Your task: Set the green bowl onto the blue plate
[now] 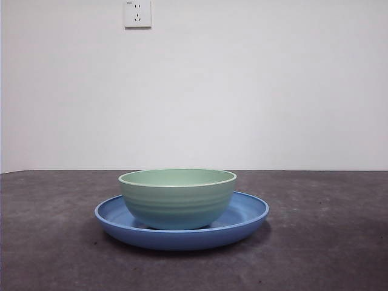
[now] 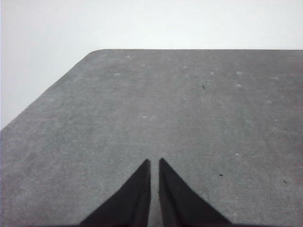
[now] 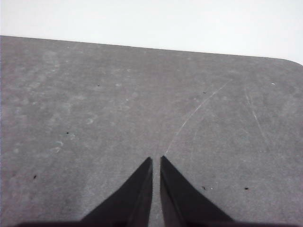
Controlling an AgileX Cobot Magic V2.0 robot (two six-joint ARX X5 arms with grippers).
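Note:
The pale mint-green bowl (image 1: 177, 198) stands upright inside the wide blue plate (image 1: 248, 215) at the middle of the dark table in the front view. No arm shows in the front view. My left gripper (image 2: 154, 162) is shut and empty over bare table; neither bowl nor plate shows in its wrist view. My right gripper (image 3: 156, 160) is shut and empty over bare table, also with no bowl or plate in its view.
The dark grey table (image 1: 327, 242) ends at a white wall with a socket (image 1: 137, 13) high up. A rounded table corner (image 2: 97, 51) shows in the left wrist view, another (image 3: 294, 61) in the right wrist view.

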